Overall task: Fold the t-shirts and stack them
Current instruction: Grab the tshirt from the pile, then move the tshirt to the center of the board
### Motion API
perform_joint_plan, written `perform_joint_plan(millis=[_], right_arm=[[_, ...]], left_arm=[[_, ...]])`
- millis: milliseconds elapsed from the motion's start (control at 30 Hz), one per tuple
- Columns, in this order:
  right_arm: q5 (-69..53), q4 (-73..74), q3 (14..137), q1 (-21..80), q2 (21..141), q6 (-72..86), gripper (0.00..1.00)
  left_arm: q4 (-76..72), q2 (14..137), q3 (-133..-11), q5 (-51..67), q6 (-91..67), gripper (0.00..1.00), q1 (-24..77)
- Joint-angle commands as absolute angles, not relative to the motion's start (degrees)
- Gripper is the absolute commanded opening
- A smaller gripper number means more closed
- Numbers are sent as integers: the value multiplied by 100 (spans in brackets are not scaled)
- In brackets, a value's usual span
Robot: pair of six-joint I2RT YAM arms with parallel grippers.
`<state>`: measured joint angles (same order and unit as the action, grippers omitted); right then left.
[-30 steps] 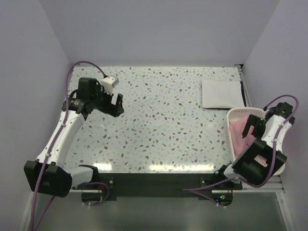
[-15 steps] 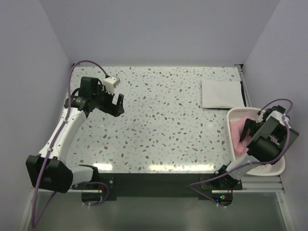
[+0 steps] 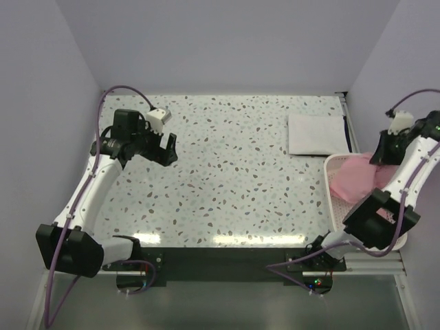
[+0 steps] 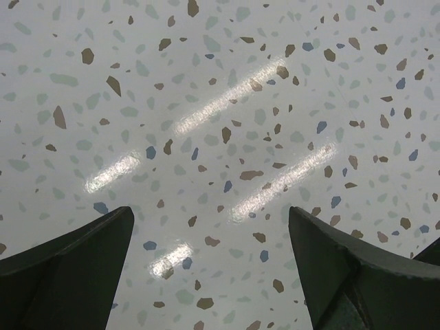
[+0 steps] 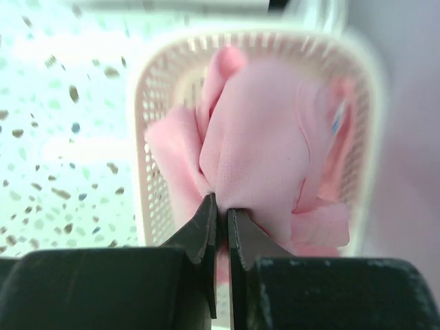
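- Your right gripper [image 5: 221, 206] is pinched tight on the pink t-shirt [image 5: 261, 130] — holding a soft, crumpled bunch above the white basket [image 5: 157, 199], likely to bring it to the table [image 3: 227, 172].
- The basket is hard plastic, full of little holes.
- The white t-shirt [image 3: 315, 134] lies folded flat, a neat rectangle just beyond the basket — ready to stack on.
- Your left gripper [image 4: 211, 216] hovers above the speckled table, fingers wide apart, holding nothing.

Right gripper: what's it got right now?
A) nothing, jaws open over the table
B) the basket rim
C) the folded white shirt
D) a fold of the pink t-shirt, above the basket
D: the right gripper is pinched shut on the pink t-shirt, bunched above the basket.
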<state>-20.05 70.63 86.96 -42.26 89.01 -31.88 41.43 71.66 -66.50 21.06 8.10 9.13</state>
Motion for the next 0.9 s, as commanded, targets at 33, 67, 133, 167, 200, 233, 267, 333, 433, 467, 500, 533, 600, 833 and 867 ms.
perform_joint_plan(millis=[33, 67, 133, 167, 200, 233, 267, 333, 433, 467, 500, 533, 600, 833, 867], right_arm=[[-3532, 9079, 10229, -3737, 8104, -3965, 0], [-3864, 9079, 10378, -3553, 7886, -3964, 0], [-4200, 8983, 10757, -2702, 7709, -3877, 0], [-4375, 8774, 10906, -2376, 7525, -3632, 0], [-4473, 8093, 10933, -1825, 7445, -2908, 0], [-4569, 7703, 10960, -1584, 7375, -2509, 0], [-4683, 7325, 11056, -1373, 7357, -1731, 0], [-4904, 6200, 11188, -749, 7418, -892, 0], [-5045, 4872, 11486, 120, 7681, 735, 0], [-5115, 4678, 11705, 271, 7786, 1104, 0], [-5124, 4476, 11785, 490, 7900, 1151, 0], [-5141, 4439, 11847, 553, 7980, 1160, 0], [-5273, 4552, 11918, 571, 8112, 1221, 0], [-4379, 6133, 10214, 212, 8761, -1060, 68], [-4090, 6265, 9943, 37, 8850, -1629, 76]], left_arm=[[3955, 6943, -6978, 2329, 747, 100, 896], [3920, 6926, -6996, 2329, 730, 100, 888], [3894, 6917, -7022, 2294, 659, 100, 888], [3876, 6926, -7075, 2277, 624, 100, 888], [3859, 6917, -7101, 2242, 598, 100, 888], [3850, 6908, -7162, 2189, 572, 100, 888], [3824, 6900, -7189, 2154, 528, 100, 888], [3806, 6882, -7277, 2066, 475, 100, 888], [3744, 6847, -7382, 1829, 343, 100, 879], [3718, 6829, -7426, 1732, 264, 100, 870], [3718, 6829, -7470, 1549, 229, 100, 835], [3709, 6794, -7558, 1503, 194, 100, 800], [3691, 6776, -7637, 1572, 150, 100, 721], [3840, 6917, -7682, 2109, 570, 100, 571], [3928, 6917, -7629, 2162, 824, 100, 571]])
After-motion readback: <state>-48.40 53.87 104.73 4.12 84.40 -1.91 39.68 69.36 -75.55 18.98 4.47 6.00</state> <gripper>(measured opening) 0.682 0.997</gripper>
